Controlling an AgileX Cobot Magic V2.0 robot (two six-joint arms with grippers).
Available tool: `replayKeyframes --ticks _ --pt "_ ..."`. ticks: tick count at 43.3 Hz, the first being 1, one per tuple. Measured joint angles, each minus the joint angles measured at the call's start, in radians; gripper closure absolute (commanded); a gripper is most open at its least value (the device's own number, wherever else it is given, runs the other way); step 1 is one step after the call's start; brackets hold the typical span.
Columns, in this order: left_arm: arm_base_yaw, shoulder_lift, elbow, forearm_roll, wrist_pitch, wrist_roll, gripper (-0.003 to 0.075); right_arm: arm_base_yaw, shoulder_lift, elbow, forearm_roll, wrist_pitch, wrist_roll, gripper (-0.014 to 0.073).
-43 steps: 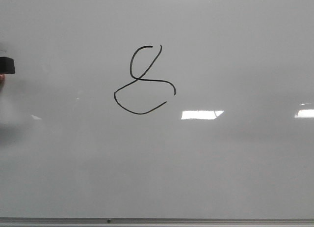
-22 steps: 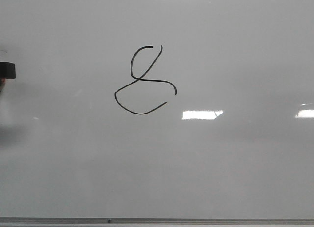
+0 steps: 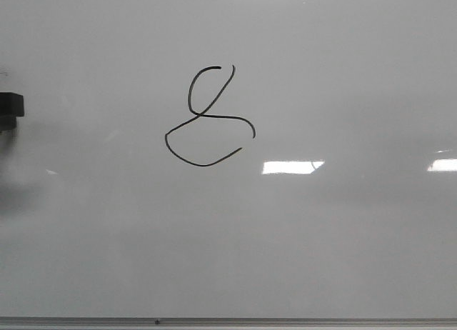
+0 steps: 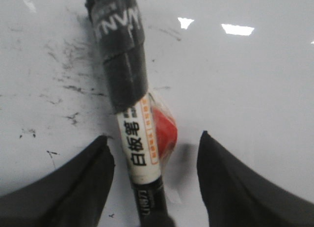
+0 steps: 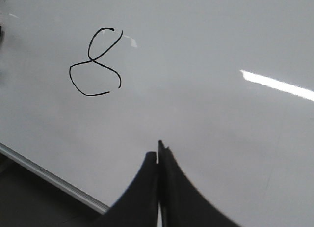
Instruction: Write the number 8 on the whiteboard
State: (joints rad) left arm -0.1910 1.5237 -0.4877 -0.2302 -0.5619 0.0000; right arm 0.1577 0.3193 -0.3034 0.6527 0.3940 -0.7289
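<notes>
Figure: the number 8 (image 3: 208, 117) stands a little left of centre and in the upper half of the whiteboard (image 3: 343, 244), a thin black line with a small upper loop and a wider lower one, both loops left open, so it reads nearly as a "g".

Change: over the last second the figure has gained no stroke; only the dark object at the board's left edge (image 3: 11, 110) has shifted slightly, sitting a touch lower and further in than a second ago. I judge the writing is finished, or at least paused, though the gaps in both loops leave the 8 loose.

Left gripper: the left gripper (image 4: 154, 180) is spread wide, its two dark fingers (image 4: 73, 187) well apart on either side of a whiteboard marker (image 4: 140, 148) and touching it nowhere. The marker lies on the board, its black cap (image 4: 122, 65) pointing away from the wrist, with something red (image 4: 164, 128) just beside the barrel; what it is I cannot tell.

Right gripper: the right gripper (image 5: 158, 160) is pressed closed with nothing between its tips, hanging near the board's lower metal edge (image 5: 54, 180), well apart from the figure.

Views: only the left wrist view shows the marker, its printed label and old black smudges (image 4: 68, 89) on the surface. Only the right wrist view shows the closed tips together with the figure (image 5: 95, 62).
</notes>
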Motion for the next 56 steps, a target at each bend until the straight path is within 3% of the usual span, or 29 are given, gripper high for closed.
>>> replayKeyframes --ticks 8,15,24,31,41,56 --pt "0.038 -0.073 0.028 0.0 0.02 0.0 0.0304 0.0 0.0 0.0 0.005 -0.009 0.0 0.066" --pt "0.058 -0.264 0.097 -0.002 0.039 0.064 0.0344 0.0 0.0 0.0 0.005 -0.019 0.0 0.066" --pt "0.058 -0.561 0.12 0.002 0.262 0.185 0.0562 0.0 0.0 0.0 0.005 -0.02 0.0 0.066" --pt "0.058 -0.792 0.124 0.018 0.432 0.203 0.0738 0.0 0.0 0.0 0.005 -0.02 0.0 0.066" --pt "0.058 -1.068 0.124 0.029 0.589 0.207 0.0739 0.0 0.0 0.0 0.005 -0.02 0.0 0.066" --pt "0.058 -1.206 0.124 0.03 0.604 0.207 0.0739 0.0 0.0 0.0 0.005 -0.02 0.0 0.066"
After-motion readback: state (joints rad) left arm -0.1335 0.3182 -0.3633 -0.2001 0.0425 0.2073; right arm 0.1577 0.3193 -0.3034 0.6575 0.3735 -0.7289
